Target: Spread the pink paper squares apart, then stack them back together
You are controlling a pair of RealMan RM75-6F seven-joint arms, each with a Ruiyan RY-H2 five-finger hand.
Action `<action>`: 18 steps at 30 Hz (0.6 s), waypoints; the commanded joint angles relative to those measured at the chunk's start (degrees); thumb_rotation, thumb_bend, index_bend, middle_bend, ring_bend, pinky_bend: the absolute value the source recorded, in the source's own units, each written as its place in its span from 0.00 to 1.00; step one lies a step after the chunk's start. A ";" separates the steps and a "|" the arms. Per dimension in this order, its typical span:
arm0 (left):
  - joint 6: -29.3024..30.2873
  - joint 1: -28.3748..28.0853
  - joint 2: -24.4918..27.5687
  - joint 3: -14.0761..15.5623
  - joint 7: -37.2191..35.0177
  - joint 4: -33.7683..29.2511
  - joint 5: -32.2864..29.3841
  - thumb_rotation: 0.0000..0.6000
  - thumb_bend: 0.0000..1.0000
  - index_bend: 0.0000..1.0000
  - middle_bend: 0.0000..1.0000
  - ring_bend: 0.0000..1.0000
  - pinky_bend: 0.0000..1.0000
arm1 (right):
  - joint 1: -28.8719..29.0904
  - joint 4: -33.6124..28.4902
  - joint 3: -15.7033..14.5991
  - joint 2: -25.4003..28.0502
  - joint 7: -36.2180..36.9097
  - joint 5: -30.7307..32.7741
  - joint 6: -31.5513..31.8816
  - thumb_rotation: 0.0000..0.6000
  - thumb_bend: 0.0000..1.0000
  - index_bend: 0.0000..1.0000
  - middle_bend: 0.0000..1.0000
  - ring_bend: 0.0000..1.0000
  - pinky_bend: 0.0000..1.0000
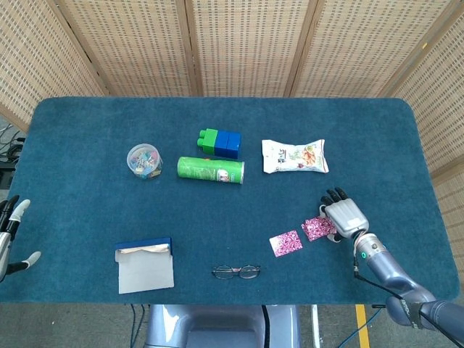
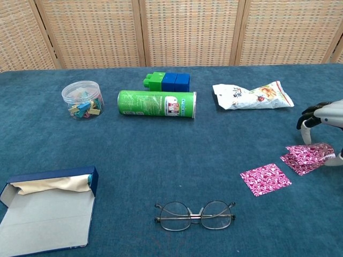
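Open blue cloth runs wide across the table's [image 1: 87, 130] middle and along its far edge, while the green can [image 1: 211, 170], blocks [image 1: 220, 143], snack bag [image 1: 293, 156], clip jar [image 1: 144, 160], box [image 1: 145, 265] and glasses [image 1: 235, 272] crowd elsewhere

pink-and-white swirled paper squares [image 2: 266, 179]; blue tablecloth [image 2: 161, 144]

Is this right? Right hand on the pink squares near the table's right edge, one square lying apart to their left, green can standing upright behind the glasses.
Not quite: the green can lies on its side, not upright, as the chest view shows. The rest holds: the right hand is on the pink squares near the right edge, with one pink square apart to their left and the glasses nearer the camera.
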 commanded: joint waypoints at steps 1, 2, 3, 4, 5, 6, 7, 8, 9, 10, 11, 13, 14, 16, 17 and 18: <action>0.10 0.08 0.02 0.04 -0.03 -0.02 0.05 1.00 0.13 0.04 0.00 0.00 0.00 | 0.03 0.50 0.19 -0.17 0.00 -0.08 -0.30 1.00 0.26 0.50 0.20 0.00 0.00; 0.14 0.13 0.03 0.05 -0.05 -0.02 0.02 1.00 0.13 0.04 0.00 0.00 0.00 | 0.04 0.64 0.22 -0.19 0.03 -0.11 -0.46 1.00 0.26 0.49 0.20 0.00 0.00; 0.19 0.18 0.03 0.05 -0.06 0.02 -0.02 1.00 0.13 0.04 0.00 0.00 0.00 | 0.05 0.73 0.24 -0.20 0.10 -0.13 -0.65 1.00 0.25 0.47 0.19 0.00 0.00; 0.22 0.23 0.04 0.05 -0.08 0.06 -0.08 1.00 0.13 0.04 0.00 0.00 0.00 | 0.08 0.87 0.26 -0.21 0.22 -0.14 -0.95 1.00 0.24 0.46 0.19 0.00 0.00; 0.17 0.24 0.02 0.09 -0.10 0.07 -0.09 1.00 0.13 0.04 0.00 0.00 0.00 | 0.09 1.07 0.22 -0.21 0.22 -0.11 -1.25 1.00 0.23 0.44 0.19 0.00 0.00; 0.16 0.24 0.02 0.10 -0.12 0.09 -0.06 1.00 0.12 0.04 0.00 0.00 0.00 | 0.09 1.17 0.25 -0.22 0.28 -0.11 -1.40 1.00 0.21 0.43 0.18 0.00 0.00; 0.15 0.22 0.00 0.10 -0.13 0.12 -0.03 1.00 0.12 0.04 0.00 0.00 0.00 | 0.08 1.24 0.28 -0.24 0.32 -0.14 -1.49 1.00 0.21 0.42 0.18 0.00 0.00; 0.12 0.21 -0.01 0.09 -0.14 0.14 -0.03 1.00 0.12 0.04 0.00 0.00 0.00 | 0.08 1.30 0.29 -0.24 0.32 -0.17 -1.60 1.00 0.21 0.41 0.18 0.00 0.00; 0.09 0.19 -0.03 0.08 -0.15 0.15 -0.04 1.00 0.13 0.04 0.00 0.00 0.00 | 0.08 1.32 0.30 -0.22 0.29 -0.18 -1.72 1.00 0.21 0.41 0.18 0.00 0.00; 0.06 0.16 -0.04 0.07 -0.14 0.17 -0.02 1.00 0.13 0.04 0.00 0.00 0.00 | 0.07 1.34 0.34 -0.23 0.25 -0.21 -1.80 1.00 0.21 0.40 0.18 0.00 0.00; 0.05 0.14 -0.05 0.06 -0.13 0.16 -0.01 1.00 0.13 0.04 0.00 0.00 0.00 | 0.06 1.33 0.37 -0.24 0.25 -0.25 -1.81 1.00 0.20 0.39 0.18 0.00 0.00; 0.04 0.12 -0.05 0.04 -0.13 0.16 0.01 1.00 0.13 0.04 0.00 0.00 0.00 | 0.03 1.30 0.44 -0.23 0.22 -0.27 -1.86 1.00 0.18 0.38 0.17 0.00 0.00; 0.02 0.10 -0.06 0.02 -0.12 0.17 0.00 1.00 0.12 0.04 0.00 0.00 0.00 | 0.02 1.26 0.50 -0.22 0.18 -0.27 -1.87 1.00 0.17 0.37 0.17 0.00 0.00; -0.02 0.09 -0.09 0.02 -0.10 0.20 -0.03 1.00 0.13 0.04 0.00 0.00 0.00 | 0.03 1.18 0.63 -0.20 0.15 -0.26 -1.89 1.00 0.16 0.36 0.17 0.00 0.00; -0.04 0.08 -0.10 0.02 -0.09 0.21 -0.04 1.00 0.12 0.04 0.00 0.00 0.00 | 0.05 1.13 0.72 -0.20 0.10 -0.27 -1.88 1.00 0.16 0.35 0.17 0.00 0.00; -0.06 0.08 -0.12 0.02 -0.10 0.22 -0.04 1.00 0.12 0.04 0.00 0.00 0.00 | 0.06 1.11 0.79 -0.20 -0.01 -0.30 -1.83 1.00 0.16 0.35 0.17 0.00 0.00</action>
